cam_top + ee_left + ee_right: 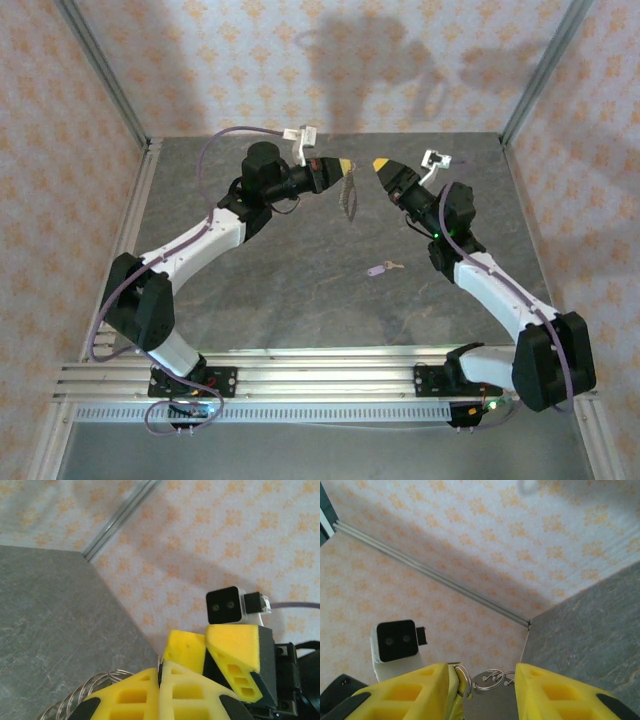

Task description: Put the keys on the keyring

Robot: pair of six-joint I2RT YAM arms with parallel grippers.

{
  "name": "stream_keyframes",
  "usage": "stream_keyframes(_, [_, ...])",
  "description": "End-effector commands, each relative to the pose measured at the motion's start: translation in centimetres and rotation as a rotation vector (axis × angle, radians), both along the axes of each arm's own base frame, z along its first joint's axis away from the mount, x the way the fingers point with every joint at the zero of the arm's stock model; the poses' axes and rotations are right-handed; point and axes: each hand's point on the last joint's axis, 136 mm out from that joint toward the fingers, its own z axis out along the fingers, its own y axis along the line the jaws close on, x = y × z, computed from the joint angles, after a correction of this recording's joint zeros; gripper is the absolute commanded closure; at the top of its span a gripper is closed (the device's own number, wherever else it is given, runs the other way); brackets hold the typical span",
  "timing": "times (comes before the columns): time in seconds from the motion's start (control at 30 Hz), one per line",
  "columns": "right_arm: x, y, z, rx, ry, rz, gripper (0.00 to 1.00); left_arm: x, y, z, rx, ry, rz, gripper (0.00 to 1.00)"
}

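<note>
— Now, the keyring (350, 203) is seen dangling from the left gripper (346, 166), raised above the far half of the table (250, 300).
— And how is it held?
— A thin wire of it is pinched at the very tips. In the left wrist view those yellow fingers (135, 695) are pressed flat together, and the ring's coiled stretch is seen curling out beside them.
— The right gripper (381, 164)?
— It is held nose to nose with the left one, with the tips just apart in the overhead view. Its fingers (560, 692) are spread, and loops of the ring's wire are seen in the gap between them. One loop lies right against one pad, but whether it is touched cannot be told.
— Nothing clamped there, then?
— Nothing is gripped by it.
— And the key (376, 269)?
— The lilac-headed key is seen lying flat on the table, well apart from both grippers, nearer the arm bases and closer to the right arm. It is touched by nothing.
</note>
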Motion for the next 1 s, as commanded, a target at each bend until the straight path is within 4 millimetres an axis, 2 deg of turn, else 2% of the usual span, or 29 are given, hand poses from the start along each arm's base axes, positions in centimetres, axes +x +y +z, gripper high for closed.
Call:
stream_keyframes(0.0, [-0.7,1.7,1.9,0.003,-0.091,0.111,0.62,-1.8,-0.4,4.2,-0.012,-0.153,-0.086,1.0])
stream_keyframes(0.53, [-1.4,2.9,4.9,0.142,-0.188,0.195,0.67,-2.1,-1.0,4.8,-0.08,-0.142,-0.143,1.0])
stream_keyframes(0.7, [-1.5,3.6,5.0,0.142,-0.19,0.21,0.68,-2.0,-1.1,4.9,-0.109,-0.137,-0.145,1.0])
stream_keyframes(0.97, [-1.6,4.2,5.1,0.144,-0.195,0.223,0.76,-1.9,-1.2,4.9,-0.122,-0.129,-0.15,1.0])
